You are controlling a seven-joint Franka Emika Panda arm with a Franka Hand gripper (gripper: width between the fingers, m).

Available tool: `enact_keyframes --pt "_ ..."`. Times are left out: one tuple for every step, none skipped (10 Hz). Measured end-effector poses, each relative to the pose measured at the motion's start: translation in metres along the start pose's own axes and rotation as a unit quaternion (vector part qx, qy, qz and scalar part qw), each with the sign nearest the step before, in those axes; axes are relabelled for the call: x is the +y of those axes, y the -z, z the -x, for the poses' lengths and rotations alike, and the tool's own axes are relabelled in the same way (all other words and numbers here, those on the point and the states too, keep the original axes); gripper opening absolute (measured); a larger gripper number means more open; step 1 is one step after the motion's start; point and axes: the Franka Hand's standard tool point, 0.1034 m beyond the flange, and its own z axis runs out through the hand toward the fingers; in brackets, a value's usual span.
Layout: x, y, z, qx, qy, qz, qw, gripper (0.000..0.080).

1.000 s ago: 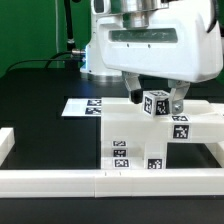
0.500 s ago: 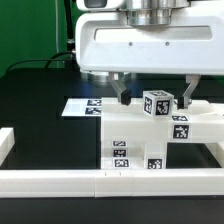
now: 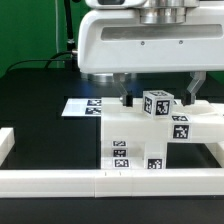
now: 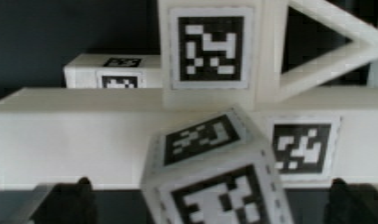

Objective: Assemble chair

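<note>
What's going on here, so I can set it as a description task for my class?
A robot arm hangs over a small tagged cube that sits on top of the blocky white chair body. Its jaws stand wide open, one on each side of the cube with a gap at both, so nothing is gripped. The marker board lies flat on the table beyond.
</note>
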Motion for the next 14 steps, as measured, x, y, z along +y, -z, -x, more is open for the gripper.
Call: enact_keyframes --pt "0.0033 -0.001 0.0012 0.001 0.042 0.001 0.999 0.0649" --pt "0.0066 -0.0019 0.0018 0.002 0.052 0.001 0.999 0.0649" --pt "0.0065 -0.0024 0.0023 0.001 0.051 0.001 0.999 0.0562" --pt "0.0066 -0.0026 0.0024 0.001 0.051 0.001 0.999 0.0426" --pt "0.0067 -0.0027 0.0024 0.001 0.051 0.001 0.999 0.0426" --pt "0.0068 -0.0028 0.0025 0.001 0.051 0.001 0.999 0.0282" --pt "0.0068 -0.0028 0.0025 0.001 0.05 0.001 0.999 0.0282" --pt "0.0068 -0.0028 0.0025 0.001 0.037 0.001 0.999 0.0282" --pt "0.0069 -0.0028 0.0025 0.001 0.035 0.001 0.999 0.0282" --pt "0.007 -0.0028 0.0025 0.001 0.016 0.001 1.0 0.0282" --pt "0.0071 -0.0027 0.0023 0.002 -0.051 -0.002 0.999 0.0282" --pt "0.0071 -0.0027 0.0023 0.002 -0.104 -0.002 0.995 0.0282" --pt "0.0086 -0.0025 0.0023 0.002 -0.144 -0.002 0.99 0.0284" --pt "0.0084 -0.0027 0.0024 0.001 -0.205 -0.003 0.979 0.0284"
